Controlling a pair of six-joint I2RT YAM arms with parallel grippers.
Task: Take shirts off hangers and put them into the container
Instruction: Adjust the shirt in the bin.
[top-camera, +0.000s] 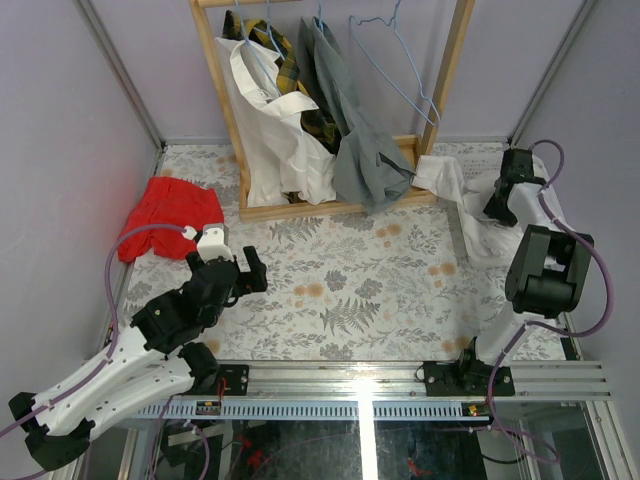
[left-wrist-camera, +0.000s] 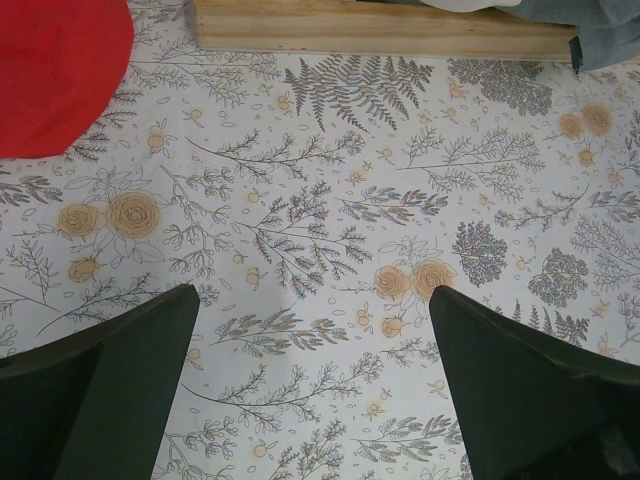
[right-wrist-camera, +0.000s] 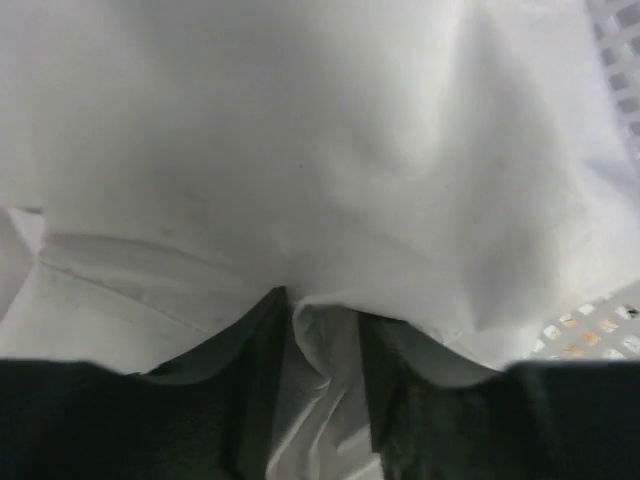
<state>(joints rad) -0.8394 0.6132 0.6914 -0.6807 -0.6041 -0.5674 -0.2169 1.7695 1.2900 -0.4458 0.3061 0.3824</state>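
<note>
On the wooden rack a white shirt (top-camera: 270, 130), a yellow-and-black plaid shirt (top-camera: 290, 70) and a grey shirt (top-camera: 360, 140) hang on light-blue hangers (top-camera: 255, 40). One hanger (top-camera: 395, 70) is bare. A second white shirt (top-camera: 455, 185) lies at the right, spilling out of the white mesh container (right-wrist-camera: 600, 325). My right gripper (top-camera: 497, 208) is down in that shirt (right-wrist-camera: 300, 150). Its jaws (right-wrist-camera: 325, 305) stand narrowly apart with a fold of white cloth between them. My left gripper (top-camera: 240, 262) hovers open over bare tablecloth (left-wrist-camera: 312, 290), holding nothing.
A red cloth (top-camera: 170, 210) (left-wrist-camera: 55, 70) lies at the left of the table, near my left gripper. The rack's wooden base (top-camera: 330, 208) runs across the back (left-wrist-camera: 380, 30). Grey walls close in both sides.
</note>
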